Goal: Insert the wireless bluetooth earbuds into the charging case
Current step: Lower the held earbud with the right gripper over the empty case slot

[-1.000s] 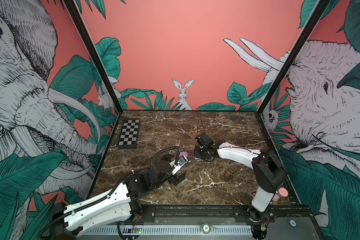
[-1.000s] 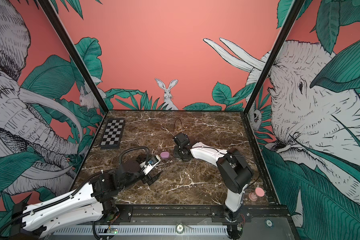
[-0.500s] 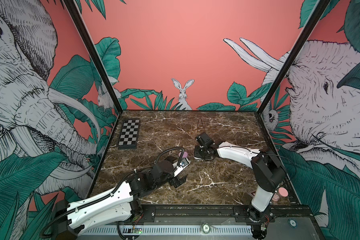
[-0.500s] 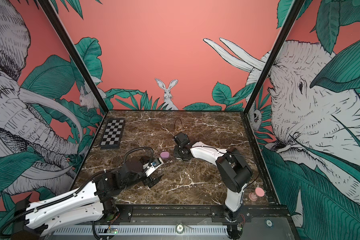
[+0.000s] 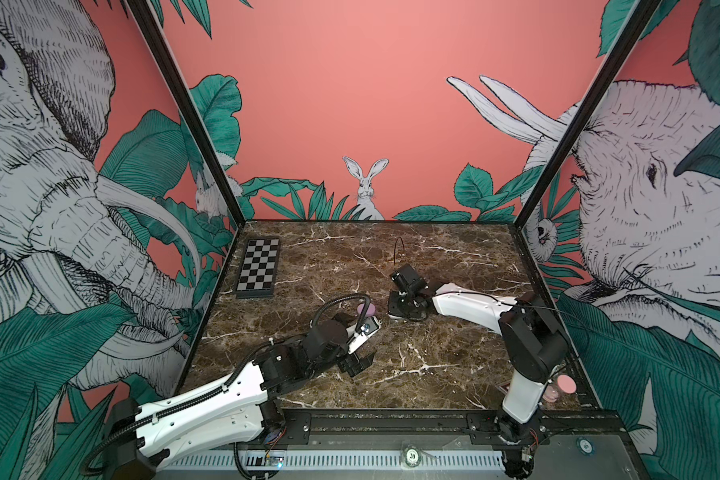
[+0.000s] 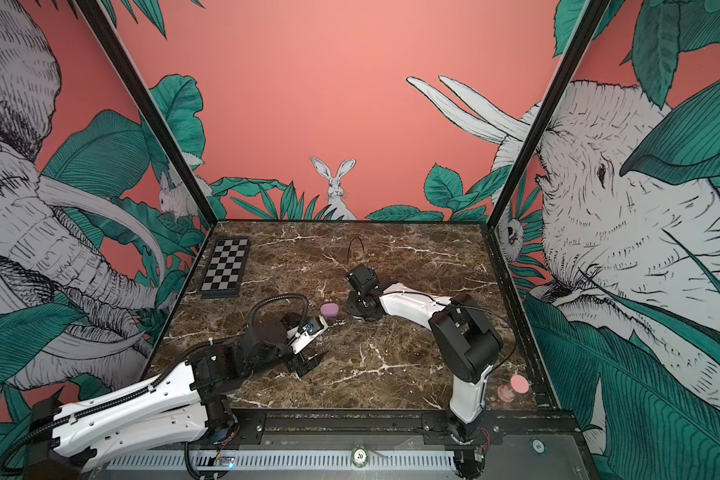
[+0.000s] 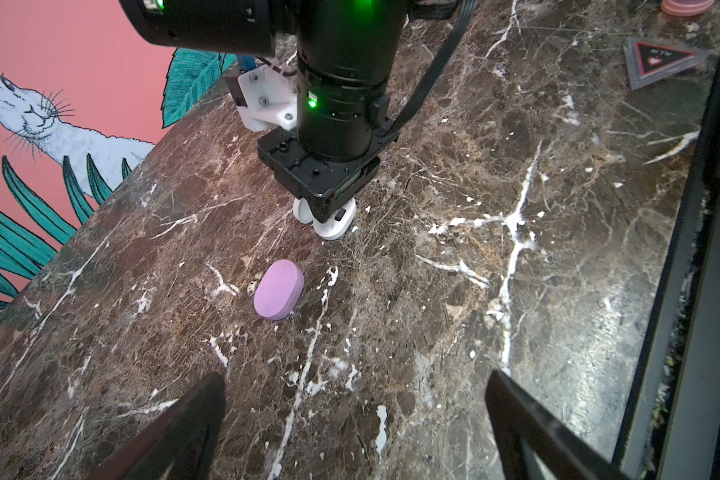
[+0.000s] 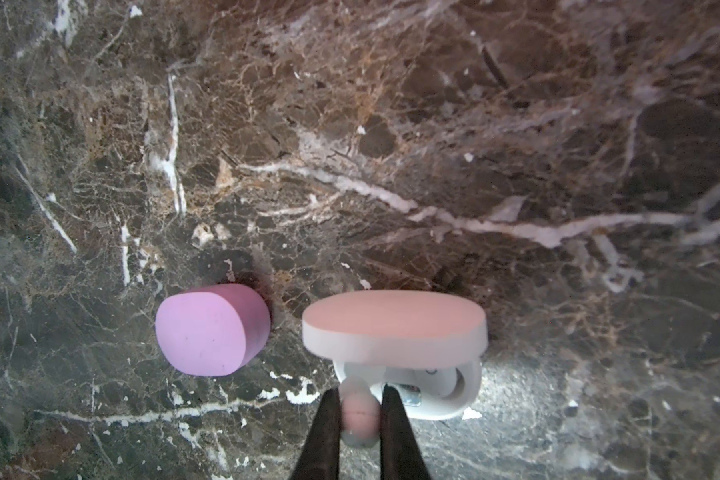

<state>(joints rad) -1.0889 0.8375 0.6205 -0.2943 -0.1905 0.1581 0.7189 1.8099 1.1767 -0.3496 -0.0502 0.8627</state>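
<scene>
My right gripper (image 8: 360, 395) is shut on a white earbud (image 8: 360, 417), held right at the rim of the open white charging case (image 8: 445, 395). The case's lid (image 8: 393, 322) stands up behind it. A closed lilac case (image 8: 213, 328) lies just beside the white one. It also shows in both top views as the lilac case (image 5: 366, 309) (image 6: 329, 309), left of the right gripper (image 5: 406, 309) (image 6: 362, 309). The left gripper (image 5: 360, 361) (image 6: 310, 361) hovers open over bare marble, nearer the front than the lilac case (image 7: 278, 295). The other earbuds are out of view.
A checkerboard (image 5: 258, 268) lies at the back left of the marble table (image 5: 433, 365). A pink spool-like object (image 5: 562, 386) (image 6: 516, 386) stands at the front right corner, with a triangular sticker (image 7: 661, 62) near it. Black frame posts edge the table.
The left gripper has drifted a little toward the front edge, still open. The right gripper has stayed in place over the white case.
</scene>
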